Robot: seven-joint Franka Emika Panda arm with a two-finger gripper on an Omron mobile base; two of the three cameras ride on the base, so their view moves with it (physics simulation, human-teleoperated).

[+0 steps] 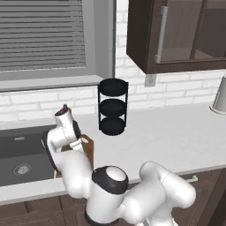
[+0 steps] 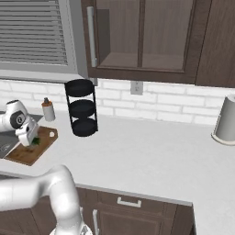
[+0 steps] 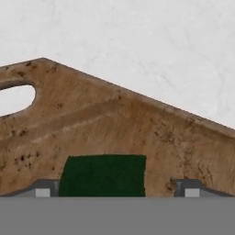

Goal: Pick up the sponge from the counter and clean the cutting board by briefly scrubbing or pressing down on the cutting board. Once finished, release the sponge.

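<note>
Hovering low over the cutting board (image 2: pixel 27 149), gripper (image 3: pixel 117 188) pointed down at it, fingers (image 3: pixel 43 188) spread wide, one on each side of the sponge (image 3: pixel 103 175), the left one right up against its end, the right one clear. Nothing gripped. Sponge lying flat on the board, dark green face up, between the two tips, toward the board's middle. Seen as a small green patch under the hand (image 2: pixel 28 131) from the right base view too. Board resting on the counter (image 2: pixel 137 151) at its left end, beside the sink (image 1: pixel 20 154), handle slot (image 3: pixel 13 98) at the corner nearest the back wall. Black three-tier rack (image 2: pixel 81 108) standing near the board's far right corner, by the brick wall. Small bottle (image 2: pixel 47 110) behind the board. Paper towel roll well apart at the counter's right end.
</note>
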